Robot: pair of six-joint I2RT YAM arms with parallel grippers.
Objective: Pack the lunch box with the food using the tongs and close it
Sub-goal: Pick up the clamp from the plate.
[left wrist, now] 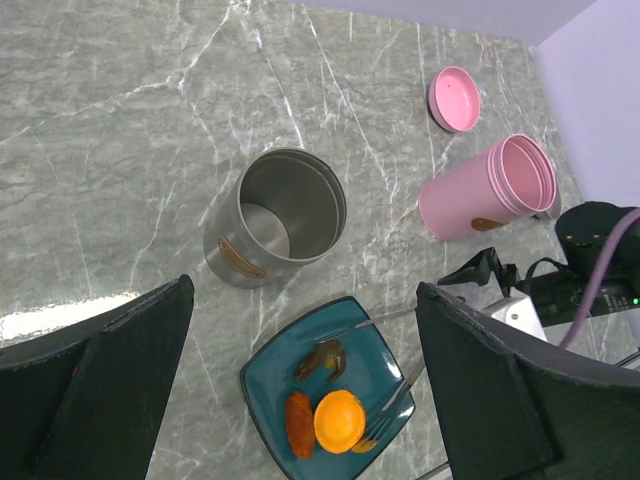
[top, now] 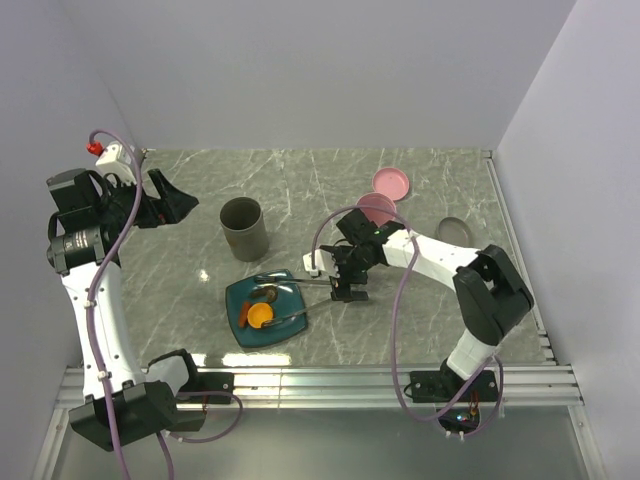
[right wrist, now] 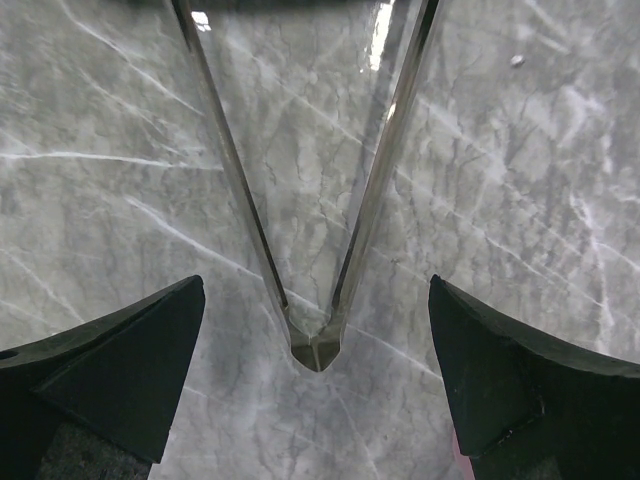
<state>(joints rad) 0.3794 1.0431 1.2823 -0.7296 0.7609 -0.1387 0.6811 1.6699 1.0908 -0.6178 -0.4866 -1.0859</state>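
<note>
Tongs (right wrist: 315,345) are lying with tips on the teal plate (top: 240,335), joined end on the desk (top: 180,290) off its right edge. Your right hand (top: 350,288) is hovering over that end, released, grasping nothing; pickup is calling for lowering and clenching. Food (top: 259,315) is sitting on the plate. Your left hand (top: 170,205) is hanging released, well left of it.

Robot lab enclosure: white partition walls (top: 300,70), marble-pattern tabletop (top: 300,190).

Tongs (right wrist: 315,343): polished, mirror-bright metal. Table (top: 420,190): grey marble-look, smooth, slightly glossy. Plate (left wrist: 272,383): teal, glossy. Canister (left wrist: 238,258) behind plate: dull brushed metal. Pink tumbler (left wrist: 455,205): smooth, matt.
</note>
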